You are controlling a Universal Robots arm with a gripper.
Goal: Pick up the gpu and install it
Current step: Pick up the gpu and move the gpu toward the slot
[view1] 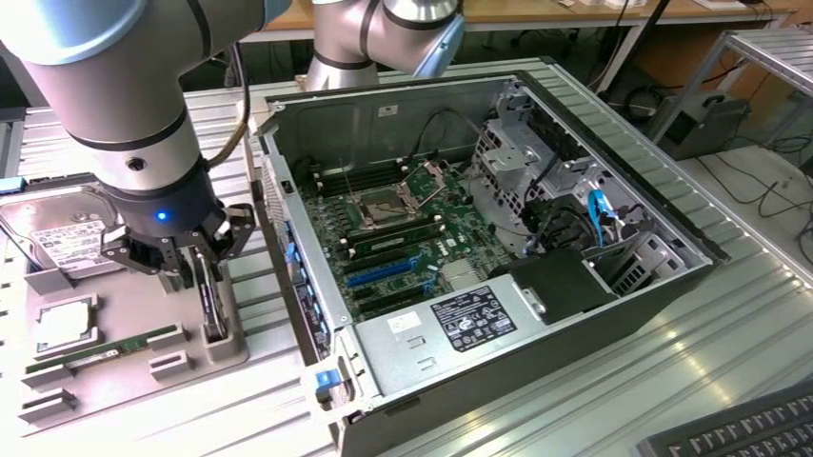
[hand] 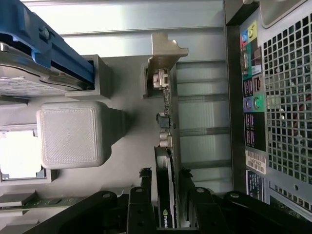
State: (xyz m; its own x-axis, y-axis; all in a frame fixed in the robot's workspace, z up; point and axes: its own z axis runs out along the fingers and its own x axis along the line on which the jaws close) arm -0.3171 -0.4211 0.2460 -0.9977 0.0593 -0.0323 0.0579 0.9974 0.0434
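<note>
Wrist view first: how does the gripper (hand: 164, 173) stand?
— Partly open. Its two black fingers (hand: 139, 207) straddle the gpu (hand: 165, 207), one on each face of the card.
Are they pressing on it?
— Hard to say from this angle. There seems to be a sliver of space on both sides, so I would call it open around the card, not clamped.
And where is the gpu?
— Outside the computer case (view1: 381, 119), just beside its rear wall. It stands on edge in a grey holder (view1: 228, 347), with its long side running along that wall. The silver bracket (hand: 165, 51) is at the end of the card away from the fingers.
What does the exterior view add?
— The arm comes straight down over the card, next to the case. The case lies on its side with the panel off, so the green motherboard (view1: 406, 228) inside faces up.
Anything else near the case?
— The holder is part of a grey parts tray (view1: 128, 390) that lies alongside the case. On the tray, farther from the case than the gpu, are a slim green RAM stick (view1: 109, 349), a square processor (view1: 64, 326) and a silver hard drive (view1: 57, 238) with a white label.
Inside the case?
— A power supply (view1: 445, 319) with a black label sits at the edge of the motherboard.
</note>
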